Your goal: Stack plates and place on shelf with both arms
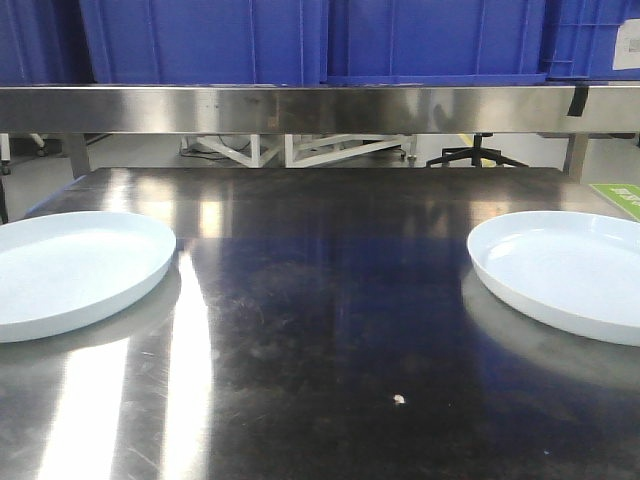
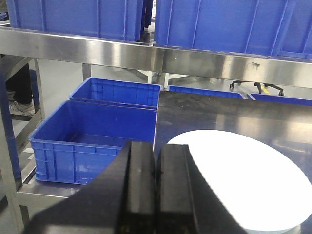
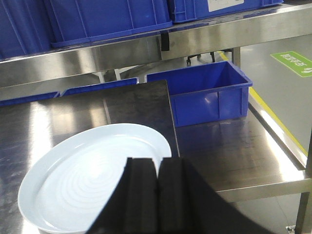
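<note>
Two pale blue-white plates lie flat on the steel tabletop [image 1: 320,300], one at the left edge [image 1: 70,270] and one at the right edge [image 1: 565,280]. Neither arm shows in the front view. In the left wrist view my left gripper [image 2: 157,146] hangs shut and empty above the near left rim of the left plate [image 2: 248,180]. In the right wrist view my right gripper [image 3: 158,162] is shut on nothing, above the near right part of the right plate [image 3: 87,180]. The shelf rail [image 1: 320,108] crosses the back, above the table.
Big blue crates [image 1: 300,40] stand on the shelf. More blue crates [image 2: 92,141] sit on a lower level left of the table, and another one [image 3: 209,95] to its right. A small white speck [image 1: 399,399] lies on the tabletop.
</note>
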`<state>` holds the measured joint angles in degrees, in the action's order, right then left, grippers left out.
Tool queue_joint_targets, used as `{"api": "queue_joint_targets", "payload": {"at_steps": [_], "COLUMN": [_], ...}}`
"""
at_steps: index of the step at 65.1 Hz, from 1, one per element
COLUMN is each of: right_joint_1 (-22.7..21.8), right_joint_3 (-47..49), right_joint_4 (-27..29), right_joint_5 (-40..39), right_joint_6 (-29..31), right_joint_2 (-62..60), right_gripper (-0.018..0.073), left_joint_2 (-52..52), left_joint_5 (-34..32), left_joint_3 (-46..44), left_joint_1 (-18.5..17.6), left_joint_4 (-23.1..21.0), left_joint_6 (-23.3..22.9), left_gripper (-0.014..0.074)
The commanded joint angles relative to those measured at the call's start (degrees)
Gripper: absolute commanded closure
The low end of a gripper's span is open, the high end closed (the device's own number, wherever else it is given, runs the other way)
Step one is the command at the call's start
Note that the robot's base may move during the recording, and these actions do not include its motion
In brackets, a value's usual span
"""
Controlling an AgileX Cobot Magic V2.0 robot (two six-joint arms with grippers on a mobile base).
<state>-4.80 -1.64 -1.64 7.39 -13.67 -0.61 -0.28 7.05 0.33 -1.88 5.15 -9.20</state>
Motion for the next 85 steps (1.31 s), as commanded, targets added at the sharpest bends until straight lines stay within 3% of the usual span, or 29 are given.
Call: {"api": "queue_joint_targets", "payload": {"at_steps": [1, 16, 25, 30, 42, 72, 85], "right_joint_1": [-0.3, -0.3, -0.3, -0.3, -0.3, -0.3, -0.3], "right_joint_3": [0.0, 0.0, 0.0, 0.0, 0.0, 0.0, 0.0], "right_joint_4": [-0.1, -0.1, -0.1, -0.1, -0.1, -0.1, -0.1], "right_joint_5": [-5.2, -5.2, -5.2, -5.2, -5.2, -5.2, -5.2], "right_joint_6": [0.6, 0.6, 0.6, 0.6, 0.6, 0.6, 0.6], "right_joint_2": [-1.1, -1.1, -1.1, -1.1, -1.1, -1.1, -1.1], "right_gripper": [0.0511, 0.0511, 0.0511, 0.0511, 0.0511, 0.0511, 0.0511], "left_joint_2": [0.1, 18.8, 35.9, 43.3, 52.8, 53.4, 53.6], "left_joint_5": [-4.6, 14.8, 27.6, 30.9, 31.5, 25.8, 27.9], "left_joint_3": [-2.8, -26.4, -42.3, -47.9, -54.2, -54.5, -54.5], "left_joint_1": [-0.3, -0.3, -4.0, -5.7, -6.0, -6.0, -6.0], "left_joint_4": [0.6, 3.3, 6.9, 8.5, 7.9, 7.3, 7.3], "left_joint_6": [0.0, 0.0, 0.0, 0.0, 0.0, 0.2, 0.2], "left_gripper": [0.0513, 0.0513, 0.0513, 0.0513, 0.0513, 0.0513, 0.0513]}}
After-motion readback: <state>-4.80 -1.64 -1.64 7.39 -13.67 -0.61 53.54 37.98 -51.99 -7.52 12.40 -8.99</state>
